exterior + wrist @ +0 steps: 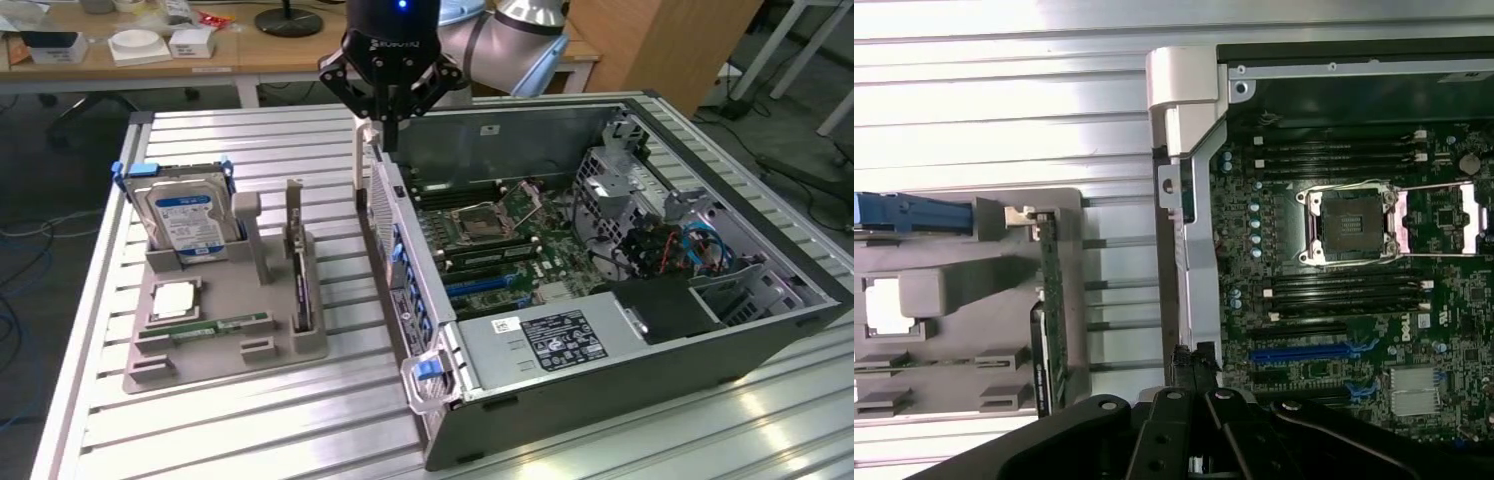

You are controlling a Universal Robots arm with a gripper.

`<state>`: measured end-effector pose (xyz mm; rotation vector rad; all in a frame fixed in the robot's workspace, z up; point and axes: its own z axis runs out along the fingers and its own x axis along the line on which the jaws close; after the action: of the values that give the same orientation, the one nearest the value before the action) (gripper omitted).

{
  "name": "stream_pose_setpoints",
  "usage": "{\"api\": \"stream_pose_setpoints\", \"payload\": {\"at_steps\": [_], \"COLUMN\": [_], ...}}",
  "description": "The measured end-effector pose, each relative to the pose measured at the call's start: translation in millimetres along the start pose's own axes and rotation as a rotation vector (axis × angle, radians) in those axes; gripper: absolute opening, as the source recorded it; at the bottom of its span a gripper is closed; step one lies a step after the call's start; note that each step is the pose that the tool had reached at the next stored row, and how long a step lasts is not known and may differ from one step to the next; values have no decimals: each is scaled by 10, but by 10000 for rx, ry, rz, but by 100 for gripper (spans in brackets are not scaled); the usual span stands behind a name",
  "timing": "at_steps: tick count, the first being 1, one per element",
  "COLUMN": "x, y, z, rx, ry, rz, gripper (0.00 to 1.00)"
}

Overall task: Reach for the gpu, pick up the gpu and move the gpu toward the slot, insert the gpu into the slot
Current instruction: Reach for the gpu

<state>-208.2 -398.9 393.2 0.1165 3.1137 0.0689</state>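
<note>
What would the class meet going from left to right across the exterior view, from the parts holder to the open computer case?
hard drive → gpu, standing on edge in the holder → gripper → processor socket → blue cables

Slatted metal table [240, 425] bears grey holder [227, 367] and computer case [641, 388].

It looked like a robotics lab; a ribbed aluminium surface [240, 420] carried an opened computer case [641, 375] and a grey parts fixture [220, 350]; behind stood another, wooden surface [267, 55] strewn with boxes [140, 45]; cables [20, 225] trailed over the floor.
</note>
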Motion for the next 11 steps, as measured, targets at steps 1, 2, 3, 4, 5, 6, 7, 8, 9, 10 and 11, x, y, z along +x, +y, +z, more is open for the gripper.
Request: {"api": "stream_pose_setpoints", "payload": {"at_steps": [1, 2, 3, 4, 5, 6, 7, 8, 9, 10, 11], "x": [9, 20, 30, 40, 50, 61, 71, 82, 90, 100, 109], "y": [-1, -1, -2, -3, -4, -4, -5, -6, -6, -7, -8], "z": [0, -1, -1, -1, -1, -1, -1, -2, -2, -2, -3], "rx": [0, 1, 0, 1, 0, -1, -1, 0, 1, 0, 0], "ry": [0, 1, 0, 0, 0, 0, -1, 0, 0, 0, 0], "rz": [0, 1, 1, 1, 1, 1, 1, 1, 1, 1, 1], "gripper": [10, 10, 10, 10, 10, 10, 10, 10, 10, 10, 10]}}
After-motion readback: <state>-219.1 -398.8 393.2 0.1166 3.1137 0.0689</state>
